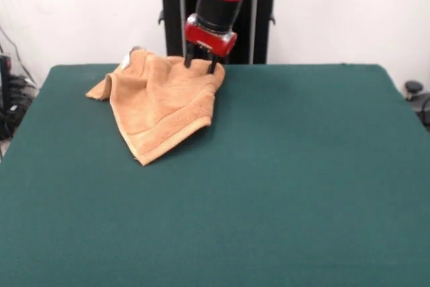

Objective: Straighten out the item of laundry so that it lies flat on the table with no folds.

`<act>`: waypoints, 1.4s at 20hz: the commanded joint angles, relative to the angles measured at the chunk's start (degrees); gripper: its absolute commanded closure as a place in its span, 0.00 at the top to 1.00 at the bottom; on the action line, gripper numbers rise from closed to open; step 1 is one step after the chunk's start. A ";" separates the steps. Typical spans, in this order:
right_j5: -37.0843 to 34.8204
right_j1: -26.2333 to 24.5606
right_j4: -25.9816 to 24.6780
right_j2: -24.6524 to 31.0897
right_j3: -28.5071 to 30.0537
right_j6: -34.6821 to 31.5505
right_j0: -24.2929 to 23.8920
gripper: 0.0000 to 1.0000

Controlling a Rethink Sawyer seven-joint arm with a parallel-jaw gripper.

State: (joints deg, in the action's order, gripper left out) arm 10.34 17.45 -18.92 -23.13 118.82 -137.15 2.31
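— One towel (159,105), orange-tan terry, bunched at the far left part of the green table (282,186), close to the far edge.

— And against the claw?

— Directly under it. Gripper (200,64) down on the towel's far right corner, two dark fingers (212,66) a little apart, tips touching or pressed into the cloth. Impossible to tell whether any fabric is actually pinched between them.

— Which way pointing?

— Roughly a triangle. Long axis slanted, from the far corner under the claw down to a pointed near corner toward the table's middle left. Second, smaller lobe sticking out leftward, ending in a rumpled tip near the left edge.

— Look of it?

— Not flat. Folded over on itself, with soft creases fanning out from the claw. Hemmed edge and woven band visible along the lower right side, running up toward the gripper. Small pale patch at the far top, maybe a label; too small to say.
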 commanded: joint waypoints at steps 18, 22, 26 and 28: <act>-4.19 -49.88 62.53 -25.22 -3.52 -12.91 41.95 1.00; -0.48 -45.32 60.11 -22.49 -2.78 -11.86 37.16 1.00; 3.64 -20.32 36.63 -5.10 -0.90 -2.64 3.61 1.00; 4.84 -14.28 27.86 0.30 0.23 -1.63 -6.28 1.00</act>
State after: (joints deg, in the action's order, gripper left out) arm 9.50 -16.06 22.71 -42.11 121.38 -137.53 22.30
